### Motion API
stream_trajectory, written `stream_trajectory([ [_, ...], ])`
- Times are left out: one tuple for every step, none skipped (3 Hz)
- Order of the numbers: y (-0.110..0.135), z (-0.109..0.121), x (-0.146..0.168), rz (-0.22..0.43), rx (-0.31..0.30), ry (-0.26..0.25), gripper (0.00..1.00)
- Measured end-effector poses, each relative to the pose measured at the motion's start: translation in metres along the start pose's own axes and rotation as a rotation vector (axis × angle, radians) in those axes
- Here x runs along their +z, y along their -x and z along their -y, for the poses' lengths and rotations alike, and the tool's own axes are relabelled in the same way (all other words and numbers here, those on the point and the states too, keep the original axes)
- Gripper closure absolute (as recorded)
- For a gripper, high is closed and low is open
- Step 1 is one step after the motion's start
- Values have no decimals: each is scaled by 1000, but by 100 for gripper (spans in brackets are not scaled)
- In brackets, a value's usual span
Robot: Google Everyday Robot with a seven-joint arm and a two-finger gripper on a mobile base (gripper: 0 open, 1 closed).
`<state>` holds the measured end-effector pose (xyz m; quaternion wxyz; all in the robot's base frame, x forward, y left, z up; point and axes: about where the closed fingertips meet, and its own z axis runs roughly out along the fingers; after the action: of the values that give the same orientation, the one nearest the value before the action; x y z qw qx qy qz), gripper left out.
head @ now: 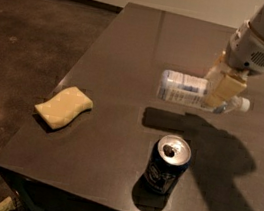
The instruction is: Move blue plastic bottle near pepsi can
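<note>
The blue plastic bottle point(185, 89) hangs on its side above the dark table point(126, 50), its white cap pointing right; its shadow lies on the table below it. My gripper point(221, 90) comes down from the upper right and is shut on the bottle near its neck end. The pepsi can point(167, 165) stands upright near the table's front edge, below and slightly left of the gripper, apart from the bottle.
A yellow sponge point(64, 107) lies on the left part of the table near its left edge. The dark floor point(28, 33) is to the left of the table. The arm's shadow falls across the right side of the table.
</note>
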<state>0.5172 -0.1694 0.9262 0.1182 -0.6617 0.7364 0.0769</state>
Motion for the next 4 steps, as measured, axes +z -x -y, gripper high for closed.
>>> stream_trajectory([
  [2, -44, 9, -39, -3, 17, 100],
  [0, -75, 23, -71, 3, 38, 100],
  [-6, -97, 37, -95, 15, 57, 84],
  [-12, -108, 45, -108, 25, 68, 61],
])
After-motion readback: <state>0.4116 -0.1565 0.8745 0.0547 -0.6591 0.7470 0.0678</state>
